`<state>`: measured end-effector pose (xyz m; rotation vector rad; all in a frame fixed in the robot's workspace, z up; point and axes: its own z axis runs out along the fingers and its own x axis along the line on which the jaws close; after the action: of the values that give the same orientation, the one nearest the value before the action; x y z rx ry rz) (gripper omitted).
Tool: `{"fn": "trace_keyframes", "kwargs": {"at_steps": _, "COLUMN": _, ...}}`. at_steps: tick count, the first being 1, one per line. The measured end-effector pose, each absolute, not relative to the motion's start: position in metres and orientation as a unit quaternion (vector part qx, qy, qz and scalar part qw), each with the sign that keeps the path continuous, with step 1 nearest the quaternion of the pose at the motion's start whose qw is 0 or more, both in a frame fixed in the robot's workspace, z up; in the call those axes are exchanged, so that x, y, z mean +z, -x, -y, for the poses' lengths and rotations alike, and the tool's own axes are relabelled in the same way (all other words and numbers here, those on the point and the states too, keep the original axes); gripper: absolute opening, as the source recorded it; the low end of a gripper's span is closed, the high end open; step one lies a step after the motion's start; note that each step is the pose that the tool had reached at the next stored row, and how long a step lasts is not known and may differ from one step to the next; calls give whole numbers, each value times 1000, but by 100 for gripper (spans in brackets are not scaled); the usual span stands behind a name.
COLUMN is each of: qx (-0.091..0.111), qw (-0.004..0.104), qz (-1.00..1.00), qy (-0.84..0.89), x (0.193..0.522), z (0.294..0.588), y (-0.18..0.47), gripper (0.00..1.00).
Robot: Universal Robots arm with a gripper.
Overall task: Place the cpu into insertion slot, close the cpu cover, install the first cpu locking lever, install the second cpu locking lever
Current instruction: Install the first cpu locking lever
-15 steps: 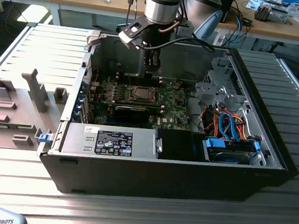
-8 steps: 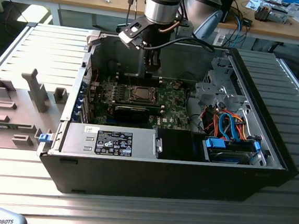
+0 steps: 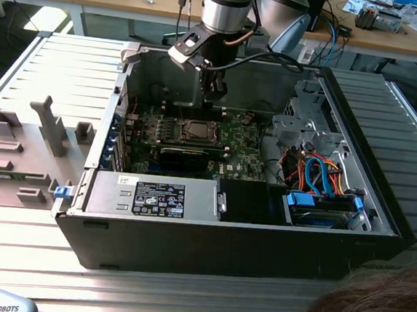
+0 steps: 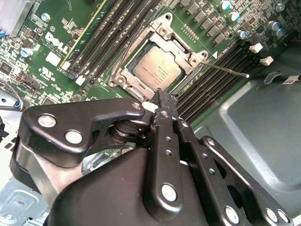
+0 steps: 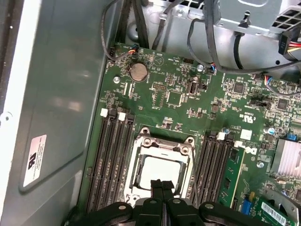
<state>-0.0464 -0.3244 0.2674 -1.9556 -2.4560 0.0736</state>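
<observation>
From across the room, the open case [image 3: 222,253] lies flat on the ribbed bench [image 3: 10,255]. Grey holders [image 3: 50,124] stand by the bench's edge at the exterior view's left. The arm reaches down inside the case near its far wall. The gripper [image 3: 214,92] hangs over the board [image 3: 242,148], just above the slot [image 3: 184,130] in the board's middle. Someone's hair [image 3: 370,309] shows at the near corner.

In the second wrist view the gripper [image 4: 162,96] has its fingers pressed together with nothing between them. Its tip is just beside the near edge of the cover [image 4: 134,54]; I cannot tell whether they touch. The cpu [image 4: 157,67] sits in the slot, its silver top showing through the cover's window, and the cover lies flat around it. One thin lever [image 4: 230,70] juts out from the slot's corner over the memory rows.

In the first wrist view the closed fingertips [image 5: 156,184] overlap the near edge of the cpu [image 5: 160,169]. The cover [image 5: 136,165] frames the chip. Memory rows [image 5: 110,160] run along both sides of the slot, and a coin cell [image 5: 138,72] sits near the board's far edge.
</observation>
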Motion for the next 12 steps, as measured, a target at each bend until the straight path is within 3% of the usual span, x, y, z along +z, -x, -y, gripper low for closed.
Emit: {"fn": "trace_keyframes", "kwargs": {"at_steps": 12, "qx": 23, "qw": 0, "qz": 800, "qy": 600, "x": 267, "z": 324, "y": 46, "gripper": 11}}
